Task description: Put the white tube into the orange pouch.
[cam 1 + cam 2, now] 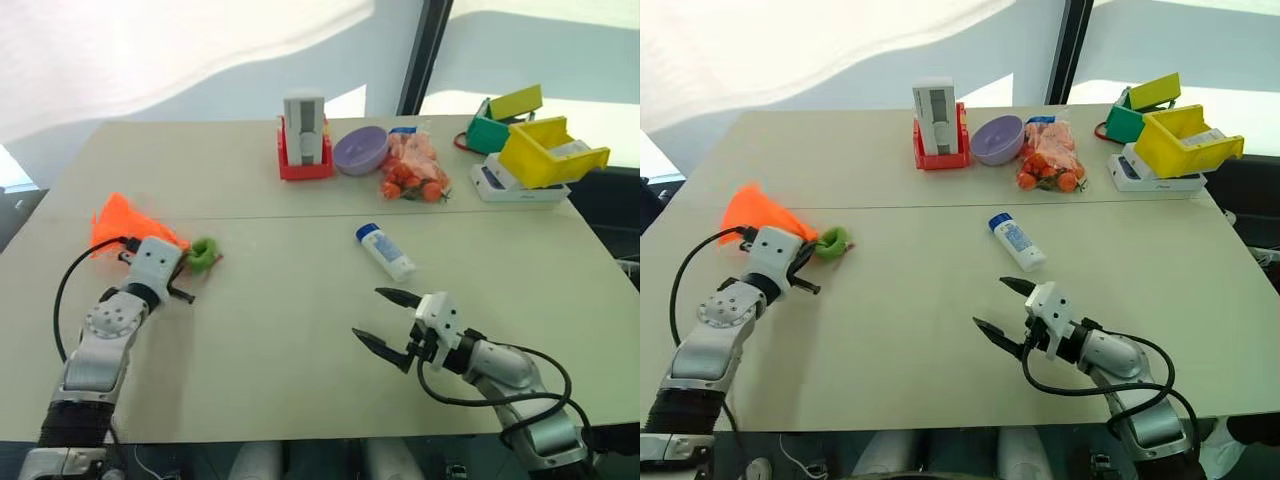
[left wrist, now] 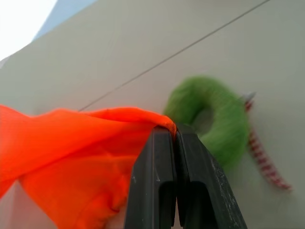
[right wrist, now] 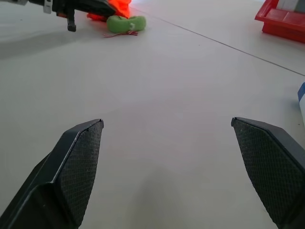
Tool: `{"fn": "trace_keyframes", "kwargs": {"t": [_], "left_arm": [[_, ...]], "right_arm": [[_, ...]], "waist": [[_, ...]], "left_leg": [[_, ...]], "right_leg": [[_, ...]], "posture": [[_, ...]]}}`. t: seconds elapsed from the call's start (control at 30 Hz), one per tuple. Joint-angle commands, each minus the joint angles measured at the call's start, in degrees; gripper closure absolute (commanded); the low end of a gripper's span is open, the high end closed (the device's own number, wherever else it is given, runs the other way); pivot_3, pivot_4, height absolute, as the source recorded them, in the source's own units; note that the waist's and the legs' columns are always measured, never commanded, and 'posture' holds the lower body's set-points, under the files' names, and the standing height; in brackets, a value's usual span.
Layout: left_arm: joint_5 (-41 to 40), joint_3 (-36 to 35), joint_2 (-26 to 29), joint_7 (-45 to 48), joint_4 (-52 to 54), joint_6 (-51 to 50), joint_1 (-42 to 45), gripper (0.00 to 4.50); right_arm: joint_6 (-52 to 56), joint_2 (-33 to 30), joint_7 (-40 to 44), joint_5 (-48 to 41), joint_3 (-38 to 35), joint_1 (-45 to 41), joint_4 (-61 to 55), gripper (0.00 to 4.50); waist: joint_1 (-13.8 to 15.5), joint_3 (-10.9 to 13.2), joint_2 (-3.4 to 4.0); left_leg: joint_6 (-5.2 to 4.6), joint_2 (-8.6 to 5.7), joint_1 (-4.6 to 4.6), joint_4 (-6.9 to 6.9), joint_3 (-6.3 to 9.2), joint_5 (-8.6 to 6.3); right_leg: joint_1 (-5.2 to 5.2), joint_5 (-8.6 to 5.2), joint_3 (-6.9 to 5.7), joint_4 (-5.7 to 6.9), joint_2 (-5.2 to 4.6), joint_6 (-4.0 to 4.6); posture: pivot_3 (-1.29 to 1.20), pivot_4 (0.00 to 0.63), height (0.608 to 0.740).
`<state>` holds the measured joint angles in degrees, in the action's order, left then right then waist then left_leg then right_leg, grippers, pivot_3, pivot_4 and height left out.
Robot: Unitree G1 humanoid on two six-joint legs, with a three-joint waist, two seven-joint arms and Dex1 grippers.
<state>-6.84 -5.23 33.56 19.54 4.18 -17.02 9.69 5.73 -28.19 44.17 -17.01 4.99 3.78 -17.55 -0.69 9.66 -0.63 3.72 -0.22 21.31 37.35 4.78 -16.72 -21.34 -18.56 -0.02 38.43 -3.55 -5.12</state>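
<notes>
Right gripper (image 1: pixel 386 319) hovers low and level over the near table (image 1: pixel 290 330), fingers spread wide and empty, the white tube (image 1: pixel 385 251) lying just beyond, while the left gripper (image 2: pixel 175 136) pinches shut on the orange pouch (image 1: pixel 122 222).

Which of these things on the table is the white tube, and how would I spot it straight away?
Start at the beige table and find the seam across its middle. Just on the robot's side of it, ahead of the open right pincer, the white tube lies flat, alone. Its blue cap and small size set it apart from the tall grey-white box standing at the far edge.
</notes>
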Motion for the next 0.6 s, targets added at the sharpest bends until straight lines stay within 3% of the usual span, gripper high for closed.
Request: {"fn": "trace_keyframes", "kwargs": {"t": [0.03, 0.33, 0.47, 0.6], "left_arm": [[-1.6, 3.5, -2.9, 0.5, 9.8, -8.2, 1.7, 4.4], [-6.1, 14.0, -14.3, 0.3, 26.5, -25.5, 11.2, 4.4], [-9.1, 13.4, -17.7, 0.1, 29.1, -30.0, 15.2, 4.4], [-15.1, 7.7, -19.2, 0.4, 31.7, -36.0, 19.4, 4.4]], "right_arm": [[0.6, -0.1, -0.3, -0.7, -0.9, -1.3, -1.0, 0.0], [1.7, 0.0, -0.9, -0.6, -1.3, -2.6, -0.9, 0.0], [1.8, 0.1, -1.0, -0.5, -1.3, -2.5, -0.9, 0.0], [1.8, 0.2, -1.2, -0.4, -1.2, -2.4, -0.8, 0.0]], "waist": [[0.0, 0.0, 0.0], [0.0, 0.0, -0.03], [-0.1, 0.0, -0.04], [-0.1, 0.0, -0.06]], "left_leg": [[0.0, -0.01, -0.01, 0.0, 0.0, 0.0], [0.0, -0.07, 0.05, 0.07, 0.0, 0.0], [0.0, -0.09, 0.04, 0.07, 0.0, 0.0], [0.0, -0.09, 0.03, 0.07, 0.0, 0.01]], "right_leg": [[0.02, 0.0, 0.0, 0.0, 0.01, 0.0], [0.01, 0.0, -0.02, -0.02, 0.03, -0.01], [0.01, 0.0, -0.02, -0.01, 0.11, 0.0], [0.01, 0.0, -0.02, -0.02, 0.16, 0.0]], "posture": [[0.0, 0.15, 0.74], [0.0, 0.15, 0.74], [0.0, 0.15, 0.74], [0.0, 0.15, 0.74]]}}
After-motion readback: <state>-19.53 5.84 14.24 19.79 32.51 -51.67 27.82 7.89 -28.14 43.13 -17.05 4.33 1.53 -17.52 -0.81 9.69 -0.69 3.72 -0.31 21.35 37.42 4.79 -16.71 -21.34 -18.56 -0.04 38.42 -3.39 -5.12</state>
